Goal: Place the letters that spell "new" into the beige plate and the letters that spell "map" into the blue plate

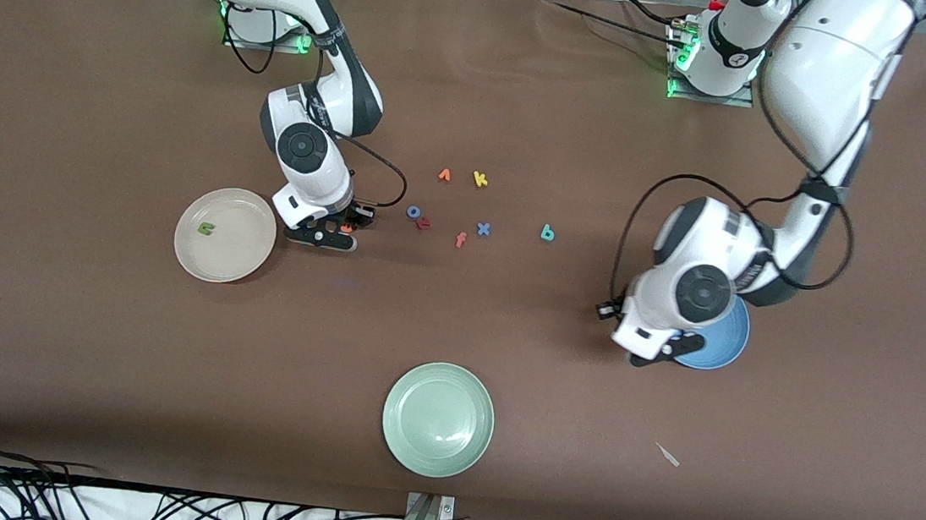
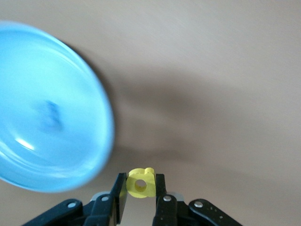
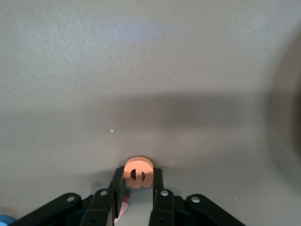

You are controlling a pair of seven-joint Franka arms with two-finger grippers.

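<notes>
- Green n [image 1: 205, 228] lies in the beige plate [image 1: 222, 264]; right gripper [image 3: 137, 190], beside it, clamps the orange e [image 3: 137, 172].
- Left gripper [image 2: 140, 195] pinches the yellow a [image 2: 140, 182] beside the blue plate [image 2: 70, 155], which already holds a blurred bluish letter.
- The w is not picked out; teal p [image 1: 548, 233] waits on the table.

My yellow a [image 2: 140, 183] sits pinched upright, low centre of the left wrist frame, beside the blue plate [image 2: 42, 108]. My orange e [image 3: 138, 172] is pinched likewise. The green n [image 1: 205, 228] lies in the beige plate [image 1: 242, 260], centre-left of the front frame. The teal p [image 1: 547, 233] lies mid-frame.
</notes>
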